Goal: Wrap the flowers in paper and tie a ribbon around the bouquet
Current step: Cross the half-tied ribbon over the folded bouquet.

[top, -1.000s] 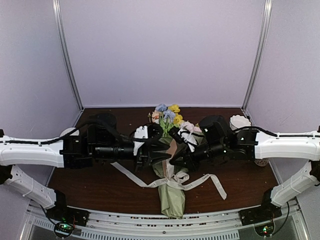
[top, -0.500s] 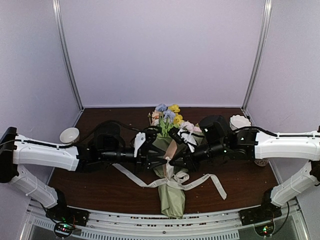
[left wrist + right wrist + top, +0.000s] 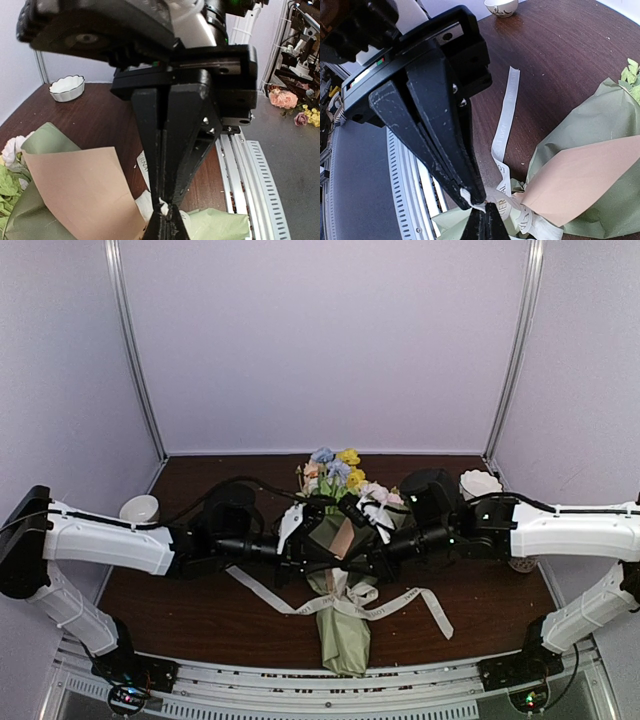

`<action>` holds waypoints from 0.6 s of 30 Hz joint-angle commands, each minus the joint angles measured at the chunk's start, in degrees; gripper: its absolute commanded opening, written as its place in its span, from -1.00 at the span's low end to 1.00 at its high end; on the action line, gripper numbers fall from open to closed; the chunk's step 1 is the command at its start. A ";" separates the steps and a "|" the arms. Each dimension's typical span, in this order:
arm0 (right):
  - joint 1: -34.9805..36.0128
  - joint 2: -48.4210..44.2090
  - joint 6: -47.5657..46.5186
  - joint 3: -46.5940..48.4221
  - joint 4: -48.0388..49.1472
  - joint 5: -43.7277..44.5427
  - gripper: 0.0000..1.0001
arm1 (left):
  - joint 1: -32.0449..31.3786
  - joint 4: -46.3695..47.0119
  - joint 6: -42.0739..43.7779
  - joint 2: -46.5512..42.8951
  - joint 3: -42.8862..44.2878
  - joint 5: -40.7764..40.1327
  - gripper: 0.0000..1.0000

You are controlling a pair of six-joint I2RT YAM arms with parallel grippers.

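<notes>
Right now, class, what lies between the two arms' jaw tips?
Only a short bit of the ribbon, right by the bouquet; both wrist views show it.

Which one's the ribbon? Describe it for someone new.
On the dark wooden table, find the green-and-tan paper bouquet lying at the centre. The ribbon crosses its narrow lower part, with tails trailing left and right. Nothing else there is a flat cream strip with dark lettering.

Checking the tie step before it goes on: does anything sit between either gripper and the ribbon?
Nothing visible does. The left gripper and the right gripper meet tip to tip, both shut on the ribbon right beside the bouquet.
</notes>
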 commanded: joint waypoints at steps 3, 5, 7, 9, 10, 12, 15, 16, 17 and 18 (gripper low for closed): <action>-0.21 -1.07 -0.91 -0.27 0.88 -0.40 -1.00 | 0.19 0.01 1.01 -0.23 1.22 1.70 -1.00; -0.20 -1.49 -0.75 -0.58 0.74 0.61 -0.78 | 0.19 0.47 0.82 -1.13 -0.15 0.62 -1.00; -0.23 -2.00 -0.42 -1.00 -0.11 3.02 -0.61 | 0.20 1.43 0.27 -2.27 -2.18 -2.02 -1.00; -0.43 -2.53 0.76 -1.50 -1.36 6.22 -0.50 | 0.19 2.31 -0.35 -3.30 -3.95 -3.24 -1.00; -0.73 -2.79 1.62 -2.11 -1.81 7.74 -0.48 | 0.19 2.76 -0.69 -3.96 -4.68 -3.25 -1.00; -1.61 -3.32 3.73 -4.72 -1.44 9.38 -0.45 | 0.19 3.79 -1.36 -4.48 -5.84 -3.16 -1.00; -2.73 -3.49 7.19 -9.14 1.45 11.99 -0.41 | 0.19 5.23 -2.66 -4.65 -7.54 -3.63 -1.00; -2.69 -3.16 7.71 -10.12 1.75 13.20 -0.37 | 0.19 6.03 -3.22 -4.64 -8.20 -3.74 -1.00; -2.72 -2.63 8.35 -10.84 1.78 14.03 -0.32 | 0.19 6.92 -3.87 -4.70 -8.82 -3.68 -1.00; -2.75 -2.15 8.70 -11.62 2.12 14.47 -0.28 | 0.19 7.62 -4.36 -4.77 -9.35 -3.43 -1.00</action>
